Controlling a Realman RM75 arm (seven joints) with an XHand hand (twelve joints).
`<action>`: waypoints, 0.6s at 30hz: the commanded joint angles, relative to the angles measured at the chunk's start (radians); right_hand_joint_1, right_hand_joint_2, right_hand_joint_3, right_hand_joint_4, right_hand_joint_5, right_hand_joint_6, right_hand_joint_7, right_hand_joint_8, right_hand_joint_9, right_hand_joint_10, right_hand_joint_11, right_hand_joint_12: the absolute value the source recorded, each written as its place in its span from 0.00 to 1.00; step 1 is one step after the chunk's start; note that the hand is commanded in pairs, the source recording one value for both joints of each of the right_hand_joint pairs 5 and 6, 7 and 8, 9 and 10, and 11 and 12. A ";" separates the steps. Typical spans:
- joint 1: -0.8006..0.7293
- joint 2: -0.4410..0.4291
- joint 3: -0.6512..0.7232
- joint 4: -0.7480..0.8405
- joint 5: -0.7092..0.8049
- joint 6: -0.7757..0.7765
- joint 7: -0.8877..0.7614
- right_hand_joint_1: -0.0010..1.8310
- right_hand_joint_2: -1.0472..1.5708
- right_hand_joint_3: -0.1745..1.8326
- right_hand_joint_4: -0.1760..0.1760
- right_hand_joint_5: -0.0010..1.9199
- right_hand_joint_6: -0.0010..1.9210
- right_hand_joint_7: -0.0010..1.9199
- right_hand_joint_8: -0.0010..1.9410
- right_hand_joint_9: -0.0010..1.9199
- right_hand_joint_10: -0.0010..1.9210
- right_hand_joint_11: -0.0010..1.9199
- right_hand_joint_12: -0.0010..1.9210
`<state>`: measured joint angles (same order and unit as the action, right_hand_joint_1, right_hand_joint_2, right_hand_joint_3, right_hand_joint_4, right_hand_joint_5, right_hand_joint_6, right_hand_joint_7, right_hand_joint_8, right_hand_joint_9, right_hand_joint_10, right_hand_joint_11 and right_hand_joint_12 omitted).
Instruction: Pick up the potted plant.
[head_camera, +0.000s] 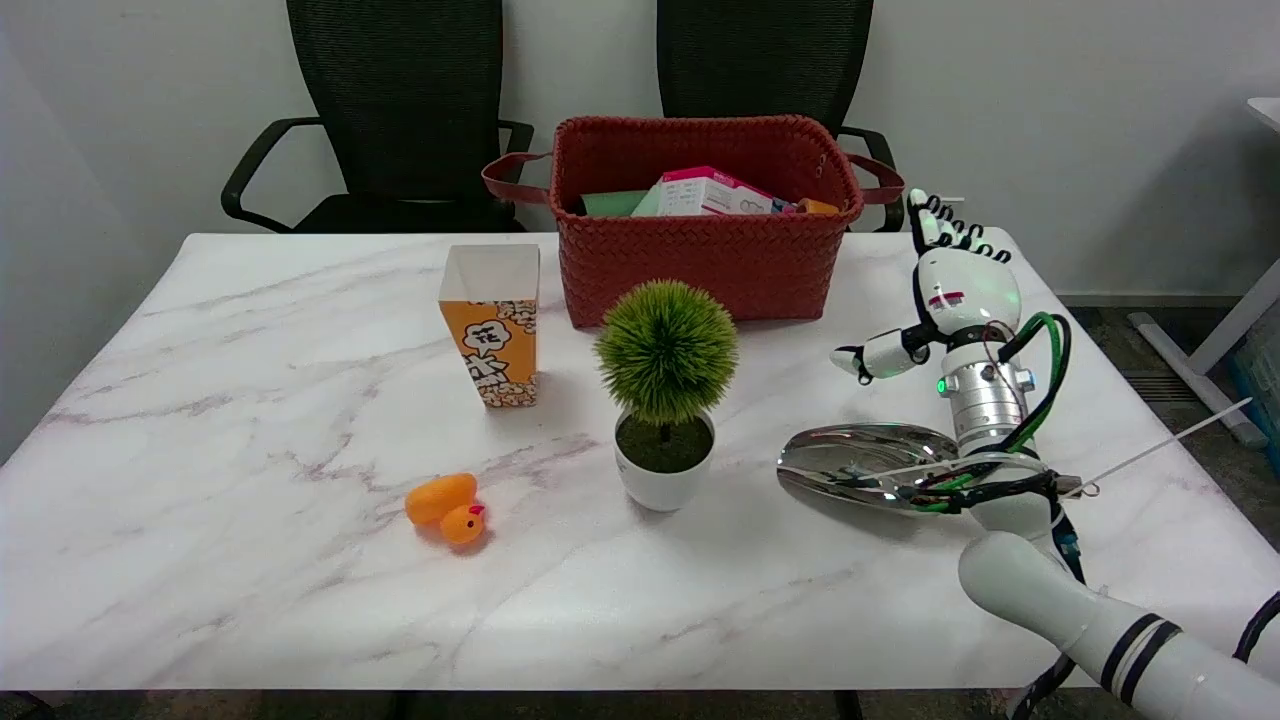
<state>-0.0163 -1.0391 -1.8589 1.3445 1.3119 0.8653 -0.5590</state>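
The potted plant (665, 400) stands upright near the middle of the marble table: a round green tuft on a short stem in a small white pot. My right hand (945, 285) is held in the air well to the right of the plant, fingers pointing up and away, thumb stuck out to the left toward the plant. It holds nothing and touches nothing. A wide gap of bare table separates the hand from the pot.
A red woven basket (700, 255) with boxes inside stands behind the plant. An orange popcorn box (492, 335) is to the plant's left, an orange toy duck (447, 508) at the front left. A shiny metal dish (865, 465) lies under my right forearm. Two black chairs stand behind the table.
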 joint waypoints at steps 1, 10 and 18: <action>-0.025 0.008 -0.014 0.004 -0.024 0.040 0.038 0.56 0.45 0.34 0.50 0.03 0.03 0.11 0.11 0.21 0.21 0.18 0.18; -0.026 0.008 -0.015 0.051 -0.022 0.066 0.048 0.56 0.46 0.33 0.50 0.03 0.03 0.11 0.11 0.21 0.21 0.18 0.18; -0.026 0.007 -0.111 0.201 -0.009 0.274 0.048 0.60 0.43 0.34 0.50 0.03 0.03 0.09 0.09 0.16 0.16 0.14 0.14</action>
<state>-0.0363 -1.0329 -1.8754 1.3787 1.2962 0.9218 -0.5252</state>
